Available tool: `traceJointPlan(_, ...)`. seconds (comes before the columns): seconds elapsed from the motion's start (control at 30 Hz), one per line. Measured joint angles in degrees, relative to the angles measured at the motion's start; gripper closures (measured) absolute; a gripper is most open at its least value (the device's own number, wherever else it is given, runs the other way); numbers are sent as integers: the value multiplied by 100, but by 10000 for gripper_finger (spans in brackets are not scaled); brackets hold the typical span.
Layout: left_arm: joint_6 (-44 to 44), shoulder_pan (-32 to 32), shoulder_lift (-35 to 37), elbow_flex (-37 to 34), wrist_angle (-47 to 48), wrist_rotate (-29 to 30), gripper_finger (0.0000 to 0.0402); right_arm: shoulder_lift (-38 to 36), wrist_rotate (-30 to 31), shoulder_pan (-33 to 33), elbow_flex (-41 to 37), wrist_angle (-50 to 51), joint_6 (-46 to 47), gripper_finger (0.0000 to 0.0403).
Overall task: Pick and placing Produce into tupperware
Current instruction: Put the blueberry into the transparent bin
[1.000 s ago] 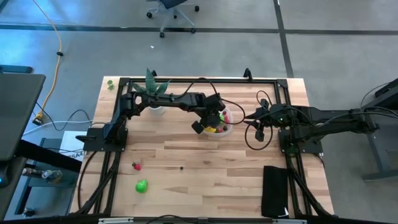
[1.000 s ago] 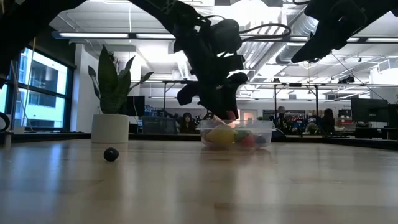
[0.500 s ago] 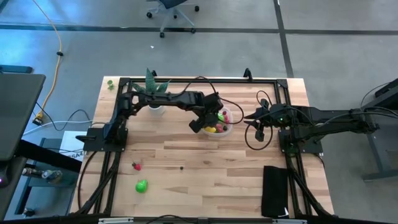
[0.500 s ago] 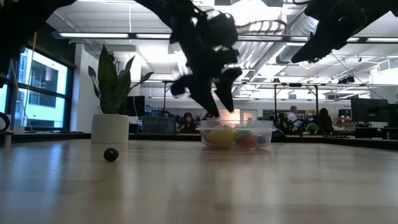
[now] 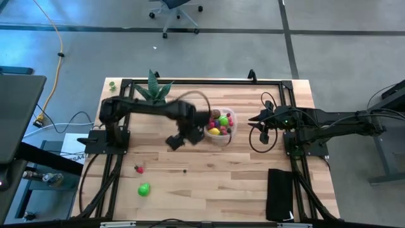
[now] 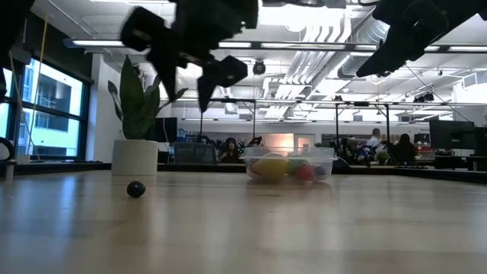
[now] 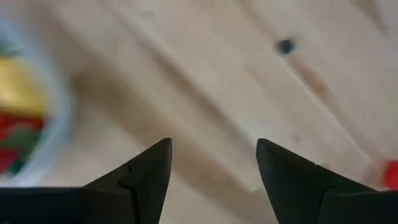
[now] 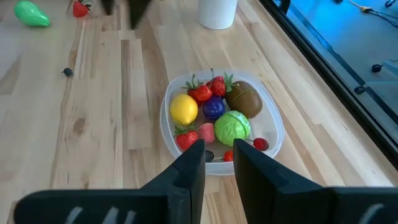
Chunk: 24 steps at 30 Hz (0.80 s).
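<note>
- High view: my left gripper hangs over bare wood just left of the tupperware, fingers spread wide with nothing between them.
- My left wrist view shows both fingertips apart above the planks, with a tiny dark berry beyond them.
- The tupperware sits near the table's middle, holding a yellow lemon, green round piece, brown kiwi, purple piece and strawberries.
- Loose produce lies well apart at the near left: a red strawberry, the dark berry, and a green piece.
- My right gripper waits right of the tupperware, fingers narrowly parted, empty.
</note>
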<state>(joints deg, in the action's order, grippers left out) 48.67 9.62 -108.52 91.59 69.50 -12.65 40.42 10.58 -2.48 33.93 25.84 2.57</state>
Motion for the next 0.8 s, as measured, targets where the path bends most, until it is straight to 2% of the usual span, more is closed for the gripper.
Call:
traceJointPlan(0.37,-698,-1466,234,-1620,-1550,372,177,2,1,0,0,1,0,329)
traceJointPlan(0.63,-707,-2217,230,-2080,-2455,1254,177,2,1,0,0,3,0,329)
traceJointPlan(0.8,-704,-2320,230,-2333,-2933,1314,177,2,-1,0,0,3,0,329)
